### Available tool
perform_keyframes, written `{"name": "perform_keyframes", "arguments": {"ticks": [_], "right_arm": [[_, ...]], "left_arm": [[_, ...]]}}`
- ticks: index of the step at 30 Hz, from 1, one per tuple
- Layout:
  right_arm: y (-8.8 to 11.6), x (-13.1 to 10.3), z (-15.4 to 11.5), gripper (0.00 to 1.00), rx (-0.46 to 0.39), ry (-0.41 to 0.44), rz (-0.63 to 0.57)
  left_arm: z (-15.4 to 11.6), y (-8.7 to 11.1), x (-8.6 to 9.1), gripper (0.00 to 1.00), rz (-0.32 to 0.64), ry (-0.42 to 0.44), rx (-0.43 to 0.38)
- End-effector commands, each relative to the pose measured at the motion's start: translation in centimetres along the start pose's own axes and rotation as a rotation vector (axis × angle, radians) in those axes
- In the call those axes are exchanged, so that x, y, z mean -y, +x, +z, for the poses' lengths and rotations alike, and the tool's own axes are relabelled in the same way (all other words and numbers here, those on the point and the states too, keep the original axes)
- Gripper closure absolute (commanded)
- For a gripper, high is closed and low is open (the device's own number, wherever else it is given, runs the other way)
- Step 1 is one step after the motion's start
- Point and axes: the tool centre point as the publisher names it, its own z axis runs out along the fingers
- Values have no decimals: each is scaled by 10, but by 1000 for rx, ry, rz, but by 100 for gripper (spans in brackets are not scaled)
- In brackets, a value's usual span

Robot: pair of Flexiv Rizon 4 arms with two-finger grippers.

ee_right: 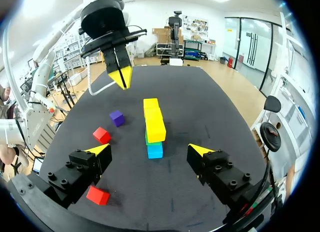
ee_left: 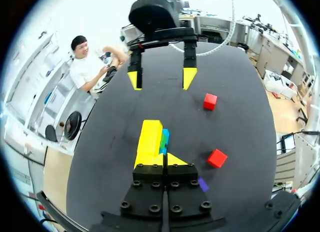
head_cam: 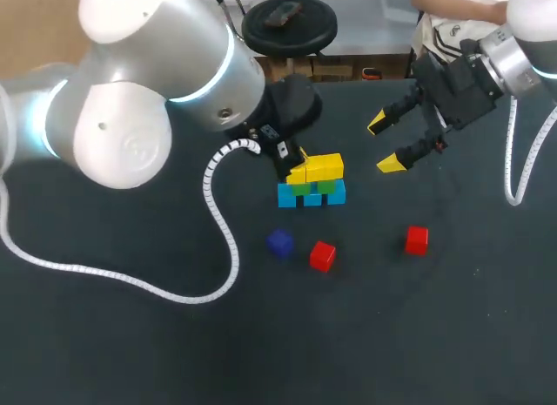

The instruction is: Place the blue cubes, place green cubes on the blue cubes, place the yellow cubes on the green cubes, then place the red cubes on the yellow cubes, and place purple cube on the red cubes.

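1. The stack (ee_right: 154,129) sits at the centre of the head view: blue cubes (head_cam: 312,199) at the base, green cubes (head_cam: 326,186) on them, and three yellow cubes (head_cam: 324,166) on top. The yellow layer looks finished, so I judge the reds are next.
2. The left gripper (ee_right: 121,78) is clenched on nothing, hard by the stack's left side. Whether it touches can't be told. The right gripper (head_cam: 385,144) is spread wide and empty, in the upper right, apart from the stack.
3. Loose: red cube A (head_cam: 322,255) lies below the stack and red cube B (head_cam: 416,239) at lower right. The purple cube (head_cam: 279,243) is just left of A.
4. Back the left gripper away first, so it can't nudge the yellows.
5. Take B with the right gripper, which is nearest. Grip across parallel faces.
6. Lower the cube straight down, square over a yellow, and release gently.
7. The cubes have flat faces, crisp edges and a matt finish, and look rigid. The table (head_cam: 130,335) is dark and matt.
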Motion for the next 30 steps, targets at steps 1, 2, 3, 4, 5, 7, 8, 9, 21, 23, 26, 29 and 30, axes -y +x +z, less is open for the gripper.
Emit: {"name": "perform_keyframes", "arguments": {"ticks": [1,2,3,4,5,7,8,9,21,23,26,29,30], "right_arm": [[0,-1,0,0,1,2,-1],[0,-1,0,0,1,2,-1],[0,-1,0,0,1,2,-1],[0,-1,0,0,1,2,-1],[0,-1,0,0,1,2,-1],[0,-1,0,0,1,2,-1],[0,-1,0,0,1,2,-1],[0,-1,0,0,1,2,-1],[0,-1,0,0,1,2,-1],[0,-1,0,0,1,2,-1],[0,-1,0,0,1,2,-1],[0,-1,0,0,1,2,-1],[0,-1,0,0,1,2,-1]], "left_arm": [[-16,14,5,100,-28,-33,-11],[-17,17,6,99,-36,-37,-19],[-18,19,6,91,-47,-38,-31],[-19,22,6,80,-57,-38,-37],[-20,24,6,60,-68,-37,-39],[-22,29,7,0,-96,-29,-63],[-23,32,8,0,-104,-28,-57],[-24,34,8,0,-105,-26,-57],[-19,52,4,0,27,135,105],[-17,53,3,0,36,149,98],[-18,55,0,0,43,160,114],[-21,56,-3,0,50,164,112],[-21,56,-5,0,52,165,111]]}}
